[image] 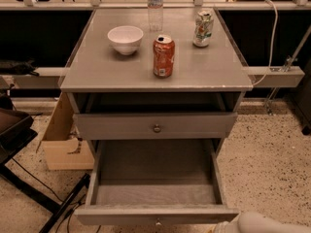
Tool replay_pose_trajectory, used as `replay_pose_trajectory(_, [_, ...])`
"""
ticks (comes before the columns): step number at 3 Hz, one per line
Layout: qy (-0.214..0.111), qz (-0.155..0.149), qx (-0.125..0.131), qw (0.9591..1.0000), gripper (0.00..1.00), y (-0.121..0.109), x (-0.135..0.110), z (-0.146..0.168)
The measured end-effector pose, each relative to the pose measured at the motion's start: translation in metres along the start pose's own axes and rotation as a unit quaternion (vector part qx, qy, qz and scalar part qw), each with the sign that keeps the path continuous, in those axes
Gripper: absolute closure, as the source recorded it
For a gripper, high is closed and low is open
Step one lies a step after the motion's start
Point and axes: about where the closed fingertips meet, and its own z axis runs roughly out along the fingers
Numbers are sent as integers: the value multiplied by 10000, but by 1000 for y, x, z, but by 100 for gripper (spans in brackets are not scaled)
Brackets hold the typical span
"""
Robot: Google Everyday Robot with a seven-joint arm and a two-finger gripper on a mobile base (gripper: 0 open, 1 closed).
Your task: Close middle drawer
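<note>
Mid drawer (155, 194) out, gripper (257, 223) btm-right by its front, grip unclear; cardboard box (63, 147) left.

Nothing legible anywhere. Printing on the red can (164, 56) at centre of the bench (97, 72), but too blurred to read. Likewise on the green-and-white can (202, 29) at upper right, and on the label band of the clear bottle (155, 6) at top centre. Hand out of frame beyond the white arm (262, 223) at the lower right edge.
</note>
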Motion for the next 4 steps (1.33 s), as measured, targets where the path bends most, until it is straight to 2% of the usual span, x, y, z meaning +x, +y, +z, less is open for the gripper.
replay_pose_trajectory(1, [-381, 118, 23, 9992, 100, -10, -3, 26])
replay_pose_trajectory(2, [-908, 187, 109, 9956, 100, -21, -22, 38])
replay_pose_trajectory(3, [-1197, 205, 139, 9925, 100, -26, -34, 38])
replay_pose_trajectory(4, [-1265, 198, 135, 9917, 100, -26, -37, 38])
